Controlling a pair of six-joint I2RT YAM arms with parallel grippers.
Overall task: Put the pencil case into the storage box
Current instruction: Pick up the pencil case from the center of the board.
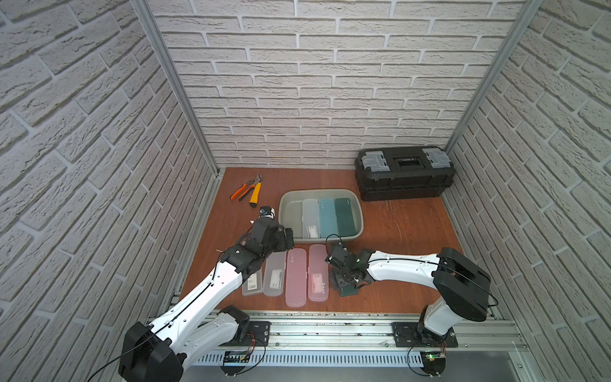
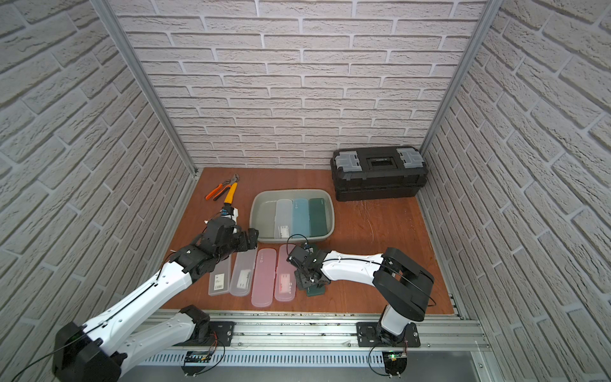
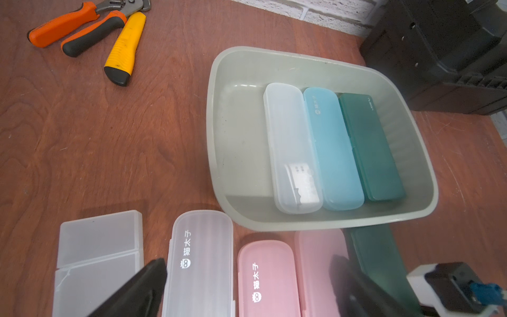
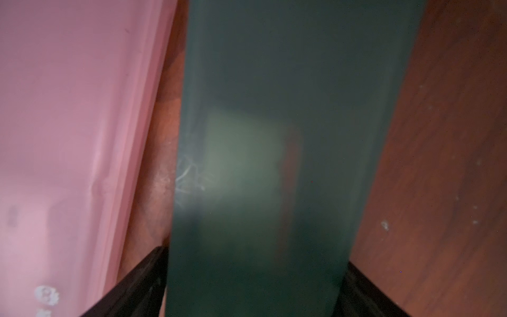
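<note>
Storage box [image 1: 291,216] sits mid-table, a little toward 12 o'clock. Three cases lie flat inside, side by side, long axes running 12 to 6. The clear case [image 1: 310,218] is on the 9 side, the light blue case [image 1: 327,216] in the middle and the teal-green case [image 1: 344,215] on the 3 side. The box floor is bare along its 9 o'clock wall.

At the box's 6 o'clock a parallel row lies on the table [image 1: 396,264]. From 9 toward 3 it runs grey rectangular case [image 1: 253,284], frosted case [image 1: 274,277], first pink case [image 1: 295,277], second pink case [image 1: 317,273]. The dark green pencil case [image 4: 274,82] comes next, at the box's 5 o'clock, outside the box. It lies just beside the second pink case with a thin strip of wood between them, mostly hidden in both top views.

Right gripper [image 1: 347,281] points down over it. In the right wrist view its fingers [image 4: 137,288] stand one along each long edge of the case, close against it — cannot tell whether they clamp it or only bracket it.

Left gripper [image 1: 286,239] hovers by the box's 7 o'clock corner, above the far ends of the row — jaws spread wide, nothing between them.

Orange pliers [image 1: 244,188] and yellow-handled tool [image 1: 255,193] lie together at the table's 11 o'clock. The black toolbox [image 1: 405,173] stands at 1 o'clock by the back wall.
</note>
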